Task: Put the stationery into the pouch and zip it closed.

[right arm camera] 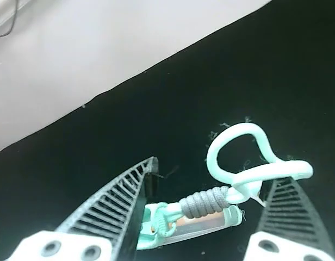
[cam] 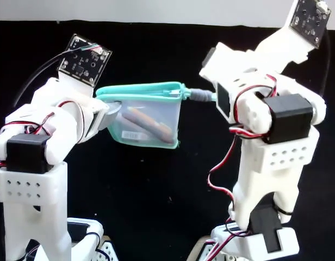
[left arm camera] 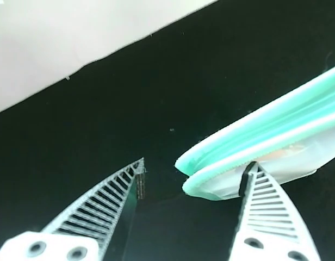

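Evidently the pouch [cam: 146, 117] rests on the cloth between our arms, stationery [cam: 151, 125] inside. Our left tool [left arm camera: 194, 165] gapes, pouch end against one finger [left arm camera: 261, 197]; our right tool [right arm camera: 217, 172] gapes around the pull cord [right arm camera: 205, 202]. We judge it light and floppy, best gripped at the stiffer zipper rim [cam: 140, 89].

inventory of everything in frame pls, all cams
pouch: 1, clear with teal zip, between the claws
stationery: count unclear, orange-brown, inside pouch
pull loop: 1, teal, on the zip
cord: 1, grey, wound at loop's base
cloth: 1, black, under everything
backdrop: 1, white, beyond cloth
left arm: 1, white
right arm: 1, white
left claw: open, pouch end against one finger
right claw: open, around pull loop
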